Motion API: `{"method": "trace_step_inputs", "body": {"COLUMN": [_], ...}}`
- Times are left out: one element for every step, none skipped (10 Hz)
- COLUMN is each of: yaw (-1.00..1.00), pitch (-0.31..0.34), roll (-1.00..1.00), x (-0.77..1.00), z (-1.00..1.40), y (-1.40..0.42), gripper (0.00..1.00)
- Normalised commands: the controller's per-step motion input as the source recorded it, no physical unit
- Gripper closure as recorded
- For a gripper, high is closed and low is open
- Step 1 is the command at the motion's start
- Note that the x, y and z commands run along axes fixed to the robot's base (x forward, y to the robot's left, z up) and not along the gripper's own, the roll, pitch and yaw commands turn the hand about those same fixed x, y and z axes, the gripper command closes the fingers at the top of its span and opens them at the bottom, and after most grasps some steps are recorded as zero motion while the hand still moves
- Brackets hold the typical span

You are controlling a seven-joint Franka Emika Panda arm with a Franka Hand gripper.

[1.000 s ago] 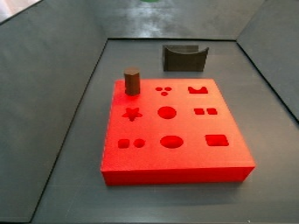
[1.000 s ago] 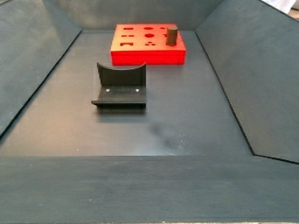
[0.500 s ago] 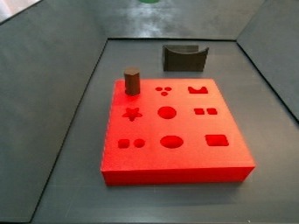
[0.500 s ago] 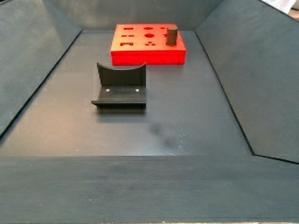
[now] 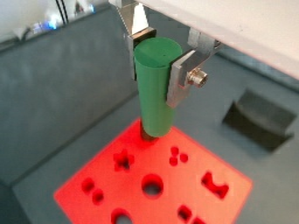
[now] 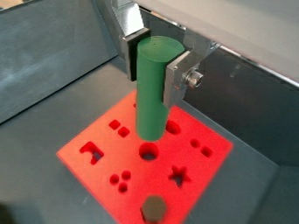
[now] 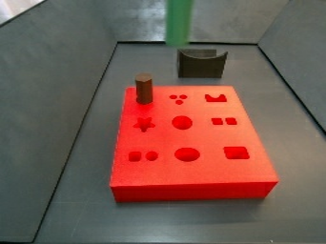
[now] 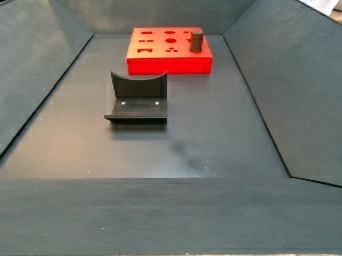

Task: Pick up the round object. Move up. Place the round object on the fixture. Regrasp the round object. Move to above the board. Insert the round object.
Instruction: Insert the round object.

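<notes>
Round object [image 5: 153,87]: a smooth, rigid green peg, judged light and somewhat slippery, so grip must stay on the upper shaft with the lower end free for insertion. In both wrist views the gripper [image 6: 156,54] is closed on the peg's upper part, silver fingers [image 5: 184,74] on opposite sides, peg hanging vertically. It hangs in the air above the red board [image 6: 105,157], its lower end over the holes. In a side view only the peg's lower part [image 7: 181,23] shows, high above the fixture [image 7: 201,63].
</notes>
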Motion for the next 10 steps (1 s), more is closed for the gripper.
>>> {"method": "trace_step_inputs", "body": {"yaw": [0.00, 0.00, 0.00, 0.00, 0.00, 0.00, 0.00, -0.11, -0.13, -0.03], "pitch": [-0.170, -0.084, -0.001, -0.007, -0.059, -0.099, -0.130, -0.101, -0.121, -0.011], "roll": [-0.11, 0.00, 0.01, 0.01, 0.00, -0.01, -0.12, -0.11, 0.00, 0.00], "x": [0.34, 0.17, 0.00, -0.19, 0.00, 0.05, 0.12, 0.43, 0.09, 0.16], "z": [-0.86, -1.00, -1.00, -1.00, -1.00, -1.00, -0.74, -0.52, -0.39, -0.33], "y": [-0.31, -0.21, -0.12, -0.03, -0.11, -0.07, 0.00, 0.00, 0.00, 0.00], "gripper": [1.00, 1.00, 1.00, 1.00, 1.00, 1.00, 1.00, 1.00, 1.00, 1.00]}}
